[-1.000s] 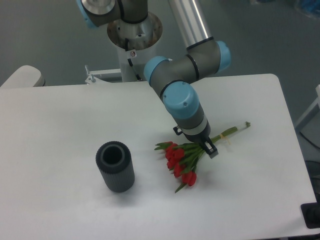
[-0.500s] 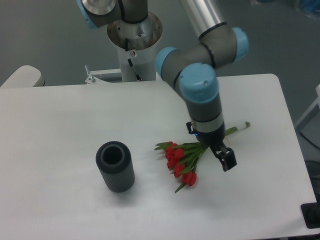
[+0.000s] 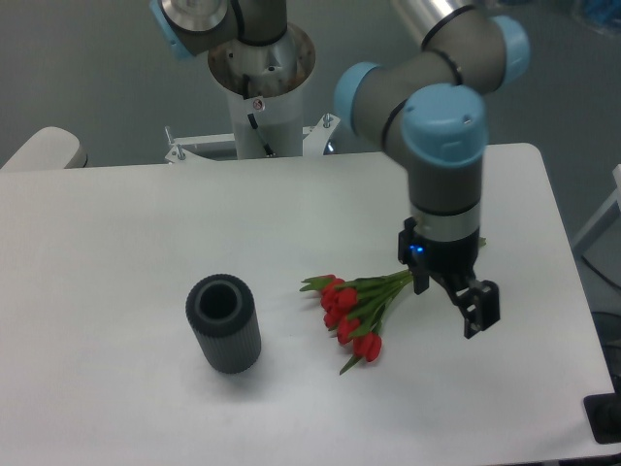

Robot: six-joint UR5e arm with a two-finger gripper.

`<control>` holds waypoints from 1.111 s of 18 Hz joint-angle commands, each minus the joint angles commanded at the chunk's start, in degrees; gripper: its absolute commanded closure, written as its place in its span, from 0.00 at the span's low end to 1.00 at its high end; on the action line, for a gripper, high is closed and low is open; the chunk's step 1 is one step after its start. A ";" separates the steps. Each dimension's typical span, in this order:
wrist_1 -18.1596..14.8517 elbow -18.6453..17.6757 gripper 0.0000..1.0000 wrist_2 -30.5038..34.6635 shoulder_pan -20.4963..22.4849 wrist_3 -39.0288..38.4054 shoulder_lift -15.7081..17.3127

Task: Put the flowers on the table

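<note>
The flowers lie flat on the table, red heads toward the ribbed dark vase, which stands upright well to their left. The gripper hangs just right of the stems, holding nothing; its jaws are wide open.

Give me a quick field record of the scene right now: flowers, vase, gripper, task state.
flowers: red tulips lying flat on the table, heads toward the vase, stems running right behind the gripper
vase: dark ribbed cylinder, upright, left of the flowers, not touching them, nothing visible in it
gripper: raised to the right of the flowers, holding nothing; wide open
task state: flowers appear placed on the table and released
</note>
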 joint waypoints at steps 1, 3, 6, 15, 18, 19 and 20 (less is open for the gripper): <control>0.00 0.62 0.00 -1.06 0.26 0.09 -0.35; 0.00 2.11 0.00 -2.38 0.36 0.35 -0.96; 0.35 2.99 0.00 -2.47 0.27 0.88 -1.76; 0.61 3.35 0.00 -2.65 -0.26 1.14 -2.29; 0.70 3.35 0.00 -2.65 -0.35 1.14 -2.29; 0.70 3.35 0.00 -2.65 -0.44 1.14 -2.29; 0.70 3.35 0.00 -2.65 -0.44 1.14 -2.29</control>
